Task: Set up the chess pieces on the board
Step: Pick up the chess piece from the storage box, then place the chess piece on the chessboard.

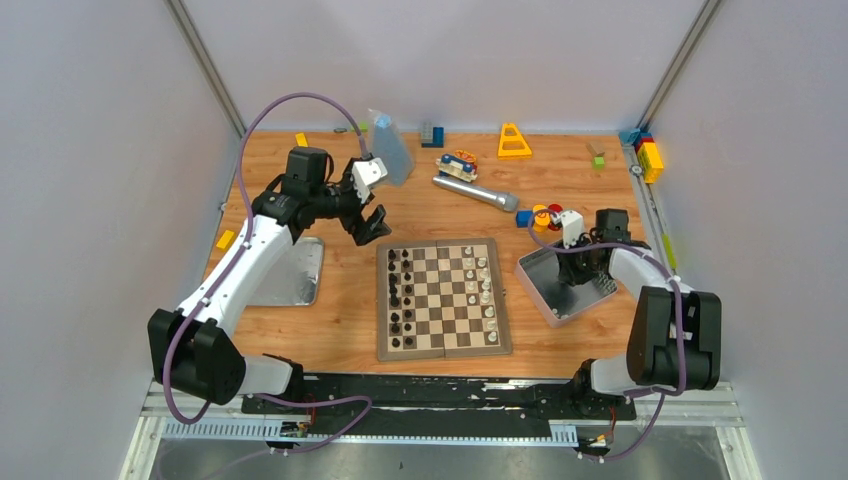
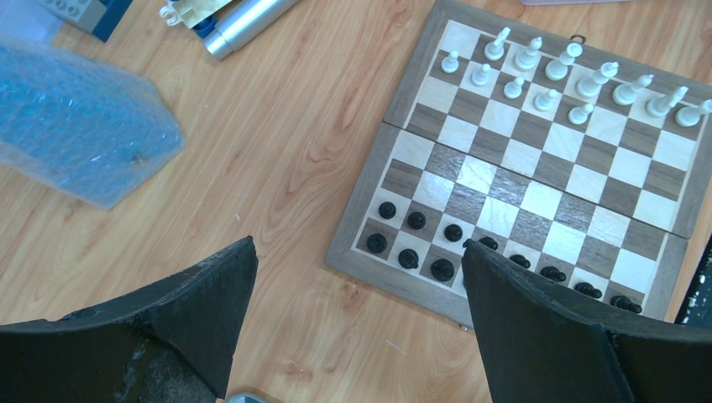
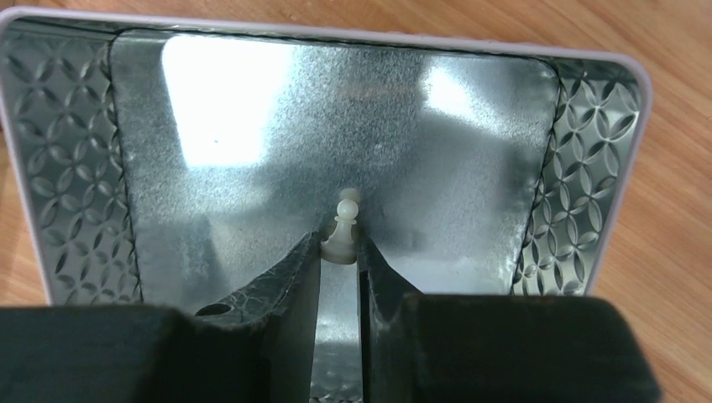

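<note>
Wooden tabletop [image 1: 345,325]: one board [image 1: 443,298], one tin [image 3: 252,126], one pawn [image 3: 343,233] in right gripper [image 3: 340,253]

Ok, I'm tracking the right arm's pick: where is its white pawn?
Right wrist view: the white pawn is inside the metal tin, between the right gripper's fingertips; the tin sits right of the board.

The board [image 1: 440,300] has bare middle files between black pieces [image 1: 400,295] and chess pieces [image 1: 483,290]; tin [image 3: 579,168] walls hem the right gripper [image 3: 340,248] and the pawn [image 3: 346,220] it apparently pinches; bare table [image 1: 350,310] flanks the board.
</note>
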You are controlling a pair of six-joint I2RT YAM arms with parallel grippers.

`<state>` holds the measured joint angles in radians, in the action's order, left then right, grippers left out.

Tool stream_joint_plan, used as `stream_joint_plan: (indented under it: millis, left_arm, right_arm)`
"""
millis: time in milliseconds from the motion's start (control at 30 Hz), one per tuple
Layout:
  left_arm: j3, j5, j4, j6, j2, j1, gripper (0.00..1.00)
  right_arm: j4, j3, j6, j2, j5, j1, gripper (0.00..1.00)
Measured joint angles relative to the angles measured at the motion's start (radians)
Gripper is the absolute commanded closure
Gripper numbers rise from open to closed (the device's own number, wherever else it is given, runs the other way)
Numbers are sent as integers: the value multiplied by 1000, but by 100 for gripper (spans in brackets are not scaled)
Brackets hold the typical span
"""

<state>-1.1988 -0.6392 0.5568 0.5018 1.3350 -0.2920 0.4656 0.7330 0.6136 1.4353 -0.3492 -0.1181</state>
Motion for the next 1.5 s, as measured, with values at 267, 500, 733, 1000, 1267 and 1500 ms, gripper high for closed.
stream_joint_plan:
  millis: [267, 500, 733, 1000, 1267, 1500]
  left_arm:
    - [-1, -149, -28, -2, 9, -4, 8]
    - [-74, -241, -53, 30, 77, -111, 14]
    - [-156, -305, -105, 114, 158, -263, 29]
    - [-198, -322, -83, 239, 229, -339, 41]
    - [-203, -316, -57, 290, 244, -384, 51]
    - [-203, -316, -58, 293, 259, -400, 57]
  right_arm:
    - [167, 101, 62, -107, -163, 0, 91]
    - [332, 302, 98, -152, -408, 106, 90]
    - [436, 463, 86, -48, -641, 321, 90]
    - [481, 557, 60, 54, -802, 380, 90]
    - [498, 562, 41, 68, -887, 381, 90]
    - [503, 562, 35, 69, -910, 381, 90]
